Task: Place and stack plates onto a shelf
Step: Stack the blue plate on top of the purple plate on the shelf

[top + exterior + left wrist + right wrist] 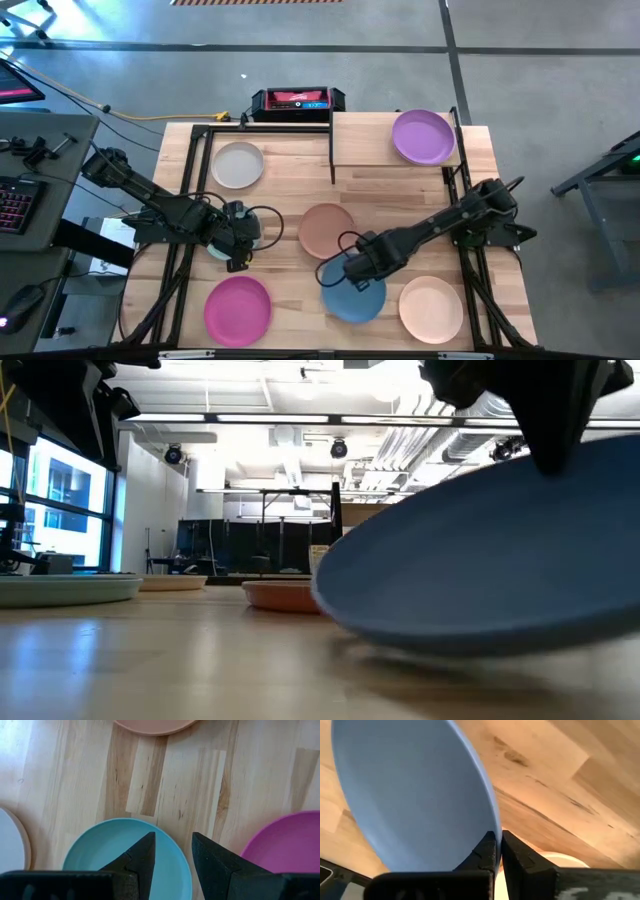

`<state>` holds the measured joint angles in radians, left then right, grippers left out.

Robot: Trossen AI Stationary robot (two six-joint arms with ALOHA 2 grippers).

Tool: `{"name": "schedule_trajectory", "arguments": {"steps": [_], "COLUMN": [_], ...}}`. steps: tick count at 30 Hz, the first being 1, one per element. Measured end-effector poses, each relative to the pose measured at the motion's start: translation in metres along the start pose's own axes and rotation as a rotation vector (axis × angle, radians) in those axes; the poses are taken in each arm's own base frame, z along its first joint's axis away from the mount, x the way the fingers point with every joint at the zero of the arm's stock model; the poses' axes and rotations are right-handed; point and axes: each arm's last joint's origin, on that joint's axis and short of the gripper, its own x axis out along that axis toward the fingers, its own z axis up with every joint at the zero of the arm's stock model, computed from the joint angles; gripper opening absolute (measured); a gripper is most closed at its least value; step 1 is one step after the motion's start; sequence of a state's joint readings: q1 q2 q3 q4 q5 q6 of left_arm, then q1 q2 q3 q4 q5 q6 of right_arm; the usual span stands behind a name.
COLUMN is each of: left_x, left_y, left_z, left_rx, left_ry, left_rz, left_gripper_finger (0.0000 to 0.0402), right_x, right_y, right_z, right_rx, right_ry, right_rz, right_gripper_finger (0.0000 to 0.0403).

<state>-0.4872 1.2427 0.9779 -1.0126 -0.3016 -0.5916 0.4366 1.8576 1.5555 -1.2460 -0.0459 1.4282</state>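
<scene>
Pictured from above: blue plate [356,297] pinched by its rim in the right gripper [352,268], jaws clamped tight on the thin edge, near the front of the table [290,190] and just left of the peach plate [431,307]. Lifted and tilted on edge in the low view, one side barely off the wood, probably so the jaws could keep purchase on the low rim for the carry to the shelf [365,150] at the far right corner. Already resting on that shelf's right half, a purple plate [422,136]; left half bare, likely room for a second pile. Parked well left of the blue plate, the left gripper [172,854], fingers a narrow gap apart and holding nothing, poised over the mint plate [110,847] as if lined up for the next pick. Scattered flat elsewhere: terracotta plate [326,229] just behind the blue one, pink plate [238,309] to its left at the front edge, cream plate [238,165] far back left. Matte, shallow, round, all alike but for colour.
</scene>
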Motion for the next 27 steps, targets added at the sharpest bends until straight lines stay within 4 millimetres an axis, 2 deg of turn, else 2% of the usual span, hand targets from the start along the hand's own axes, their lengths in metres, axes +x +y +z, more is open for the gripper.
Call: {"name": "schedule_trajectory", "arguments": {"steps": [10,15,21,27], "left_x": [0.0,0.0,0.0,0.0], "left_y": [0.0,0.0,0.0,0.0], "left_z": [0.0,0.0,0.0,0.0], "left_rx": [0.001,0.007,0.02,0.02], "left_ry": [0.0,0.0,0.0,0.0], "left_rz": [0.0,0.0,0.0,0.001], "left_gripper_finger": [0.012,0.012,0.012,0.012], "right_x": [-0.04,-0.064,-0.1,-0.135], "right_y": [-0.025,-0.045,-0.08,-0.126], "right_z": [-0.002,0.0,0.008,0.015], "right_rx": [0.058,0.089,0.174,0.275], "right_ry": [-0.114,-0.175,-0.327,-0.457], "right_rz": [0.052,0.076,0.139,0.205], "right_gripper_finger": [0.0,0.0,0.0,0.0]}}
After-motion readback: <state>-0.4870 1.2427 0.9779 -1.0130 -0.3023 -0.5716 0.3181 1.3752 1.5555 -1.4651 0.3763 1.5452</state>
